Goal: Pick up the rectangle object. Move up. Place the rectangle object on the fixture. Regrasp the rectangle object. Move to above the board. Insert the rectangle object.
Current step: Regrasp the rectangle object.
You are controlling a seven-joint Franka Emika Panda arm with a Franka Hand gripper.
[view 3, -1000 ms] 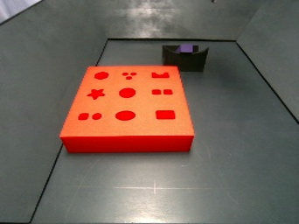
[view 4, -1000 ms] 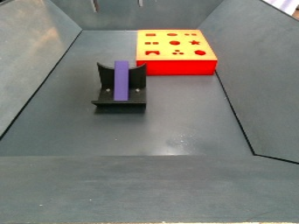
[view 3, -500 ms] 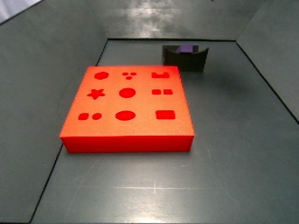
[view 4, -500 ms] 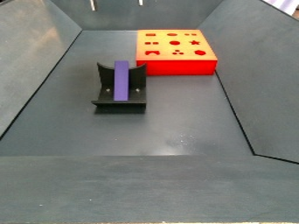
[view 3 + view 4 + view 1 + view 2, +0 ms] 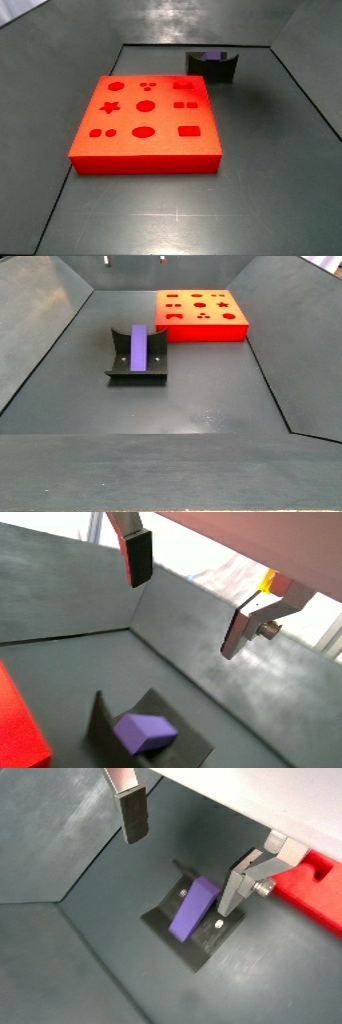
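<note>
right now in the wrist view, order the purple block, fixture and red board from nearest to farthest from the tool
The tool hangs open above the floor.
1. Rectangle object, lying below the fingers.
2. Fixture, holding the block; nearly as close.
3. Board, off to the side at the frame edge.

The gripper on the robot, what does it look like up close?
The gripper has two flat silver metal fingers with dark pads on their inner faces. One finger is fixed on by a silver bracket with a round bolt, and in a wrist view there is a small yellow part above it. One side view shows only the fingertips.
</note>
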